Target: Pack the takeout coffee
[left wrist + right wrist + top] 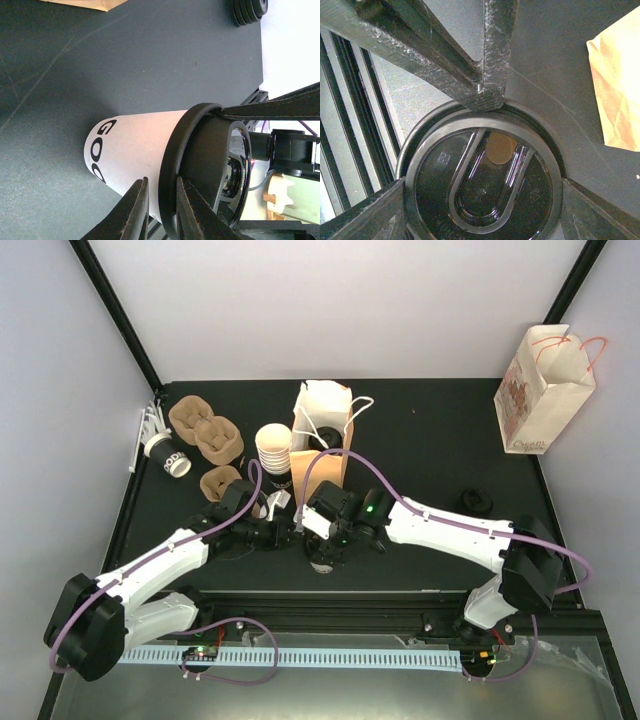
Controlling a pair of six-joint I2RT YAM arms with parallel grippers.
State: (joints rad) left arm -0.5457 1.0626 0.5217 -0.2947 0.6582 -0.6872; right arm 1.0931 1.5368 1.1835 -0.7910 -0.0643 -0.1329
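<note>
A white paper coffee cup (132, 150) with a dark printed band and a black lid (200, 165) stands near the table's front edge. In the top view it (322, 566) is mostly hidden under both grippers. My left gripper (165, 212) is shut on the lid's rim, one finger on the cup wall and one on the lid's top. My right gripper (482, 200) is over the lid (482, 190) from above, with a finger against each side of it. In the top view the left gripper (290, 536) and right gripper (326, 543) meet at the cup. A second lidded cup (168, 455) lies on its side at the far left.
Brown pulp carriers (205, 430) and a stack of white cups (273, 445) sit behind the left arm. A brown paper bag (322, 430) stands mid-table and shows in the right wrist view (617, 85). A printed bag (545, 390) stands far right. Spare black lids (475, 502) lie right.
</note>
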